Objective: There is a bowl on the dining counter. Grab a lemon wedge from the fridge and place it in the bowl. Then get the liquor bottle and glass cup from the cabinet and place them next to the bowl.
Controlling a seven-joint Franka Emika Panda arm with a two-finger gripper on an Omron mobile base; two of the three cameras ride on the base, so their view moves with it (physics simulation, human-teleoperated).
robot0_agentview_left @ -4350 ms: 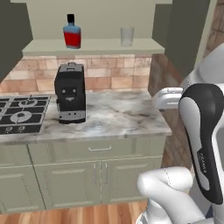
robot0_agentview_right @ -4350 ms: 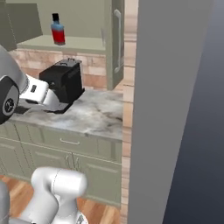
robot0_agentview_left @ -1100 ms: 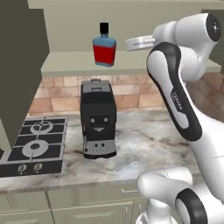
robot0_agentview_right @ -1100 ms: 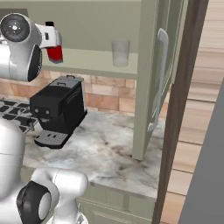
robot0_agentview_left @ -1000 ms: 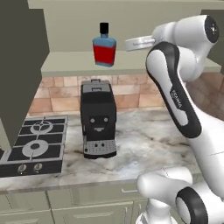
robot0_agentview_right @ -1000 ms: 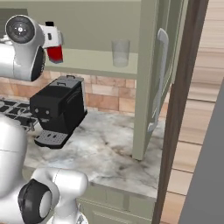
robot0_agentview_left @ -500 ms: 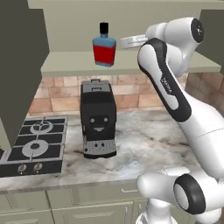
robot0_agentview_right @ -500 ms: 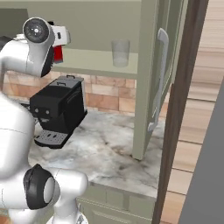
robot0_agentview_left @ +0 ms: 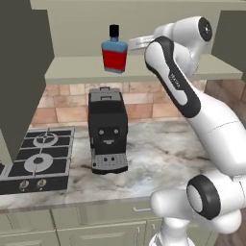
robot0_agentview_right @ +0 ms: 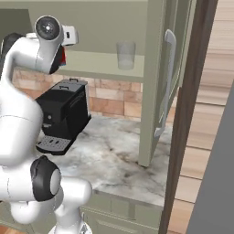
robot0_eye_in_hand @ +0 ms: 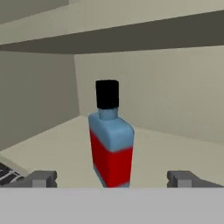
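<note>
Since half a second ago, the white arm has swung its two-finger gripper closer to the squat red liquor bottle with blue shoulders and black cap, upright on the sage-green cabinet's olive shelf. Its jaws stand wide, holding nothing, fingertips flanking the bottle.

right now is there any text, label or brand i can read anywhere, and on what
Dark lettering runs along the white arm's upper link: too small and blurred to read.
The liquor bottle: plain red body, no label text in the hand view either.
The black coffee machine: no readable markings on its front.
The glass cup: no print.
</note>
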